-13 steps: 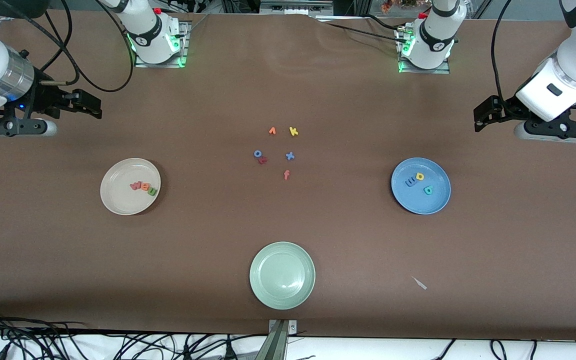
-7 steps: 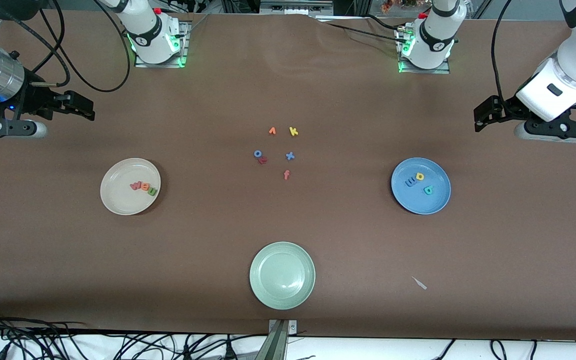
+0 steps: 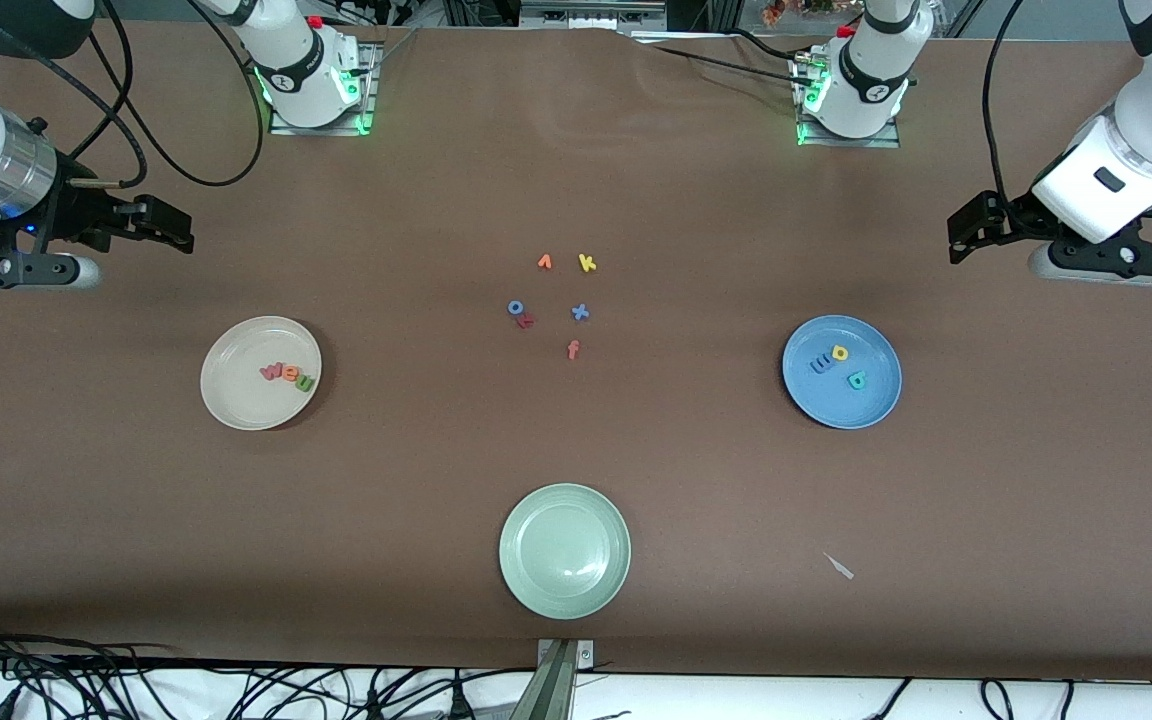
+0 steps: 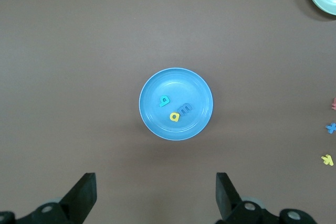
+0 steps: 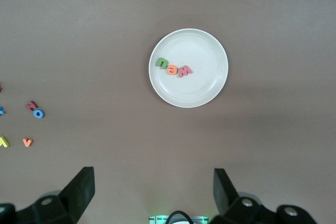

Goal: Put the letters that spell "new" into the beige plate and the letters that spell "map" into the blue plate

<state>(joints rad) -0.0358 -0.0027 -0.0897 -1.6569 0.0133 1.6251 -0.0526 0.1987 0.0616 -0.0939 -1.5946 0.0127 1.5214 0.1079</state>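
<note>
Brown table; "new" letters in row.

In the beige plate, at the left of the front view, three foam letters lie in a row: a pink-red w, an orange e and a green n, spelling "new" in the right wrist view. In the blue plate, at the right, lie a blue m, a yellow a and a teal p. On the bench at the centre a yellow k, a blue x and a pink-red f can be read.
</note>
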